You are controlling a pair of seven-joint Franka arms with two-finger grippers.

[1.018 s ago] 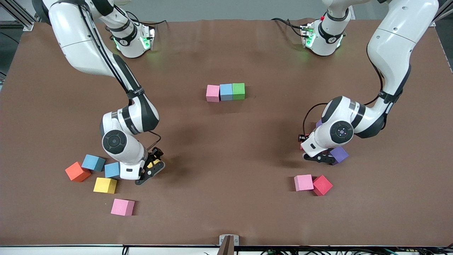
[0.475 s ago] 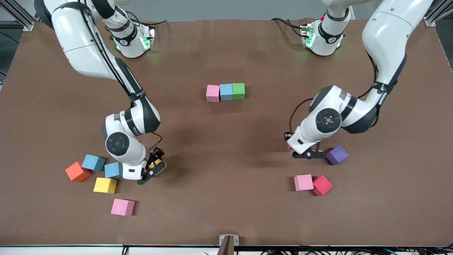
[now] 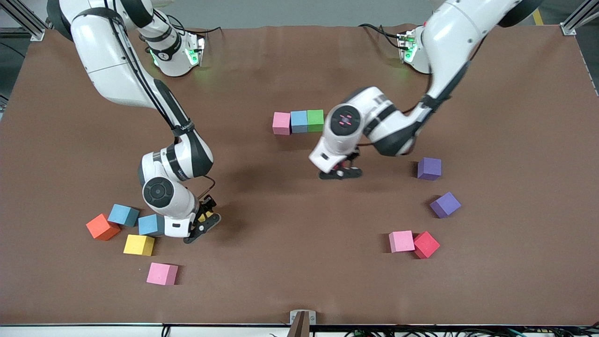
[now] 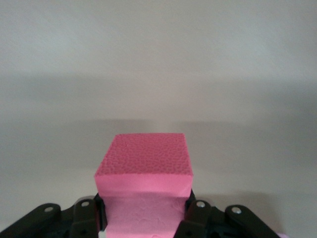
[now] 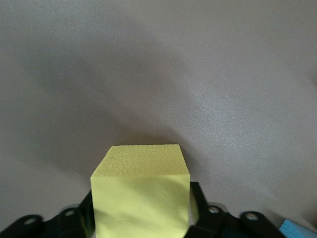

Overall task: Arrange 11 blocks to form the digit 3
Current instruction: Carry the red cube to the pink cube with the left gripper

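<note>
Covering the table (image 3: pixel 299 281): brown cloth.

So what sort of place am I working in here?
Likely a robotics lab bench: a brown mat-covered table, metal framing at its corners, cabling by the arm bases, and loose foam cubes like the orange one.

The pink cube (image 4: pixel 143 171) and the yellow cube (image 5: pixel 141 191) are matt, pitted foam. Under them the brown table cover (image 3: pixel 290 243) looks like matt cloth. The arm shells are glossy white plastic.
</note>
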